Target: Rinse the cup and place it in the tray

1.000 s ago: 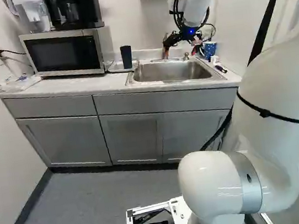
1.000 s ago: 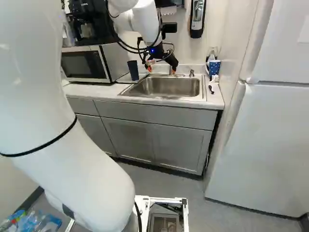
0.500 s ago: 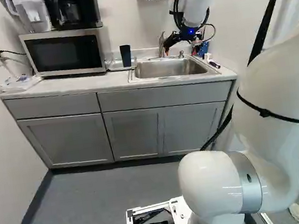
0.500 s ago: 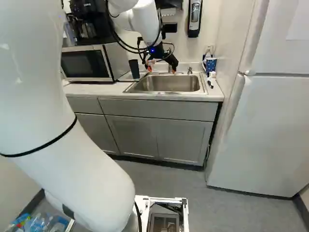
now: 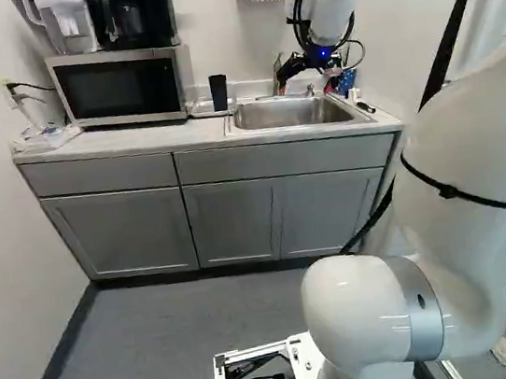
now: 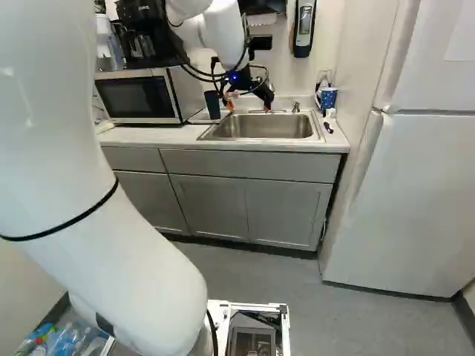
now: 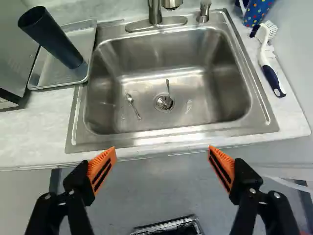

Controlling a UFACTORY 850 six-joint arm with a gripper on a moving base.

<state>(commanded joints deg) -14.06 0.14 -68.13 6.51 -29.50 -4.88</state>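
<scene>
- Task as a whole: the placing condition is met, but the opening stage is the likelier reading; whether the cup has been rinsed cannot be told.
- Counter: carries the sink, set toward the counter's right end in both base views; the gripper is ahead of the sink's front rim in the wrist view, fingers spread wide, nothing between them.
- Tray: on the counter beside the sink's left rim in the left base view, between sink and microwave, nearer the back edge than the front.
- Cup: dark, tall, upright in the tray, toward the side nearer the sink, apart from the gripper. (The dotted cup near the counter's back right corner is judged not to be the one meant.)
- Faucet: at the sink's back rim; no stream is visible.
- Next move: if rinsing is done, keep the arm clear of the cup; if not, bring the gripper to the cup, close on its sides, lift it clear of the tray and carry it beneath the faucet.
</scene>
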